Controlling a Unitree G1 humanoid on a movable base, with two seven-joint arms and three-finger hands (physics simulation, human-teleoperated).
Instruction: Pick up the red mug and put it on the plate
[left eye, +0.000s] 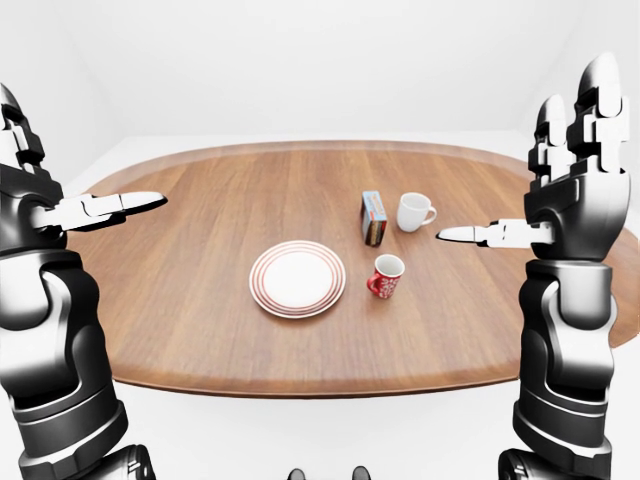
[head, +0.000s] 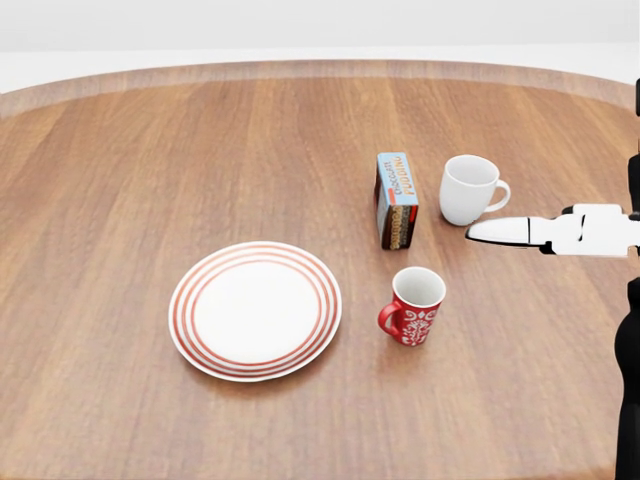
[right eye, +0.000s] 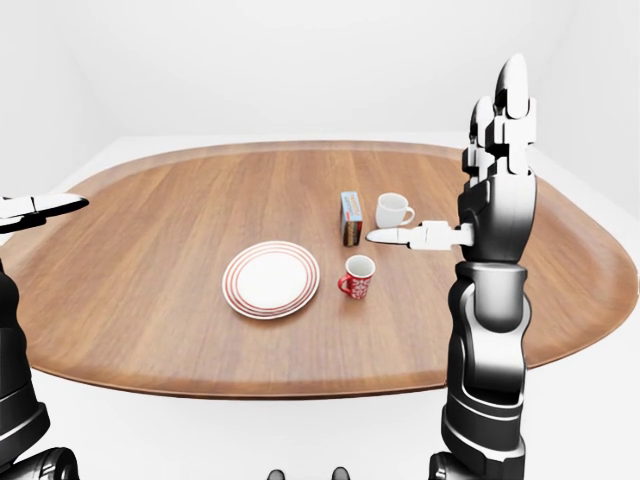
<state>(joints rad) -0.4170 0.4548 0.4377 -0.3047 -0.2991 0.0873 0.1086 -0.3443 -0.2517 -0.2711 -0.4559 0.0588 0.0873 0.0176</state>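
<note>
Both hands empty: my right hand (left eye: 565, 180) is raised with fingers spread, clear of the table (head: 120, 180); my left hand (left eye: 70, 205) likewise open. Red mug (head: 415, 306) stands upright just right of the plate (head: 256, 310), handle toward it. Plate bare. Mug red, white-patterned, white inside.
</note>
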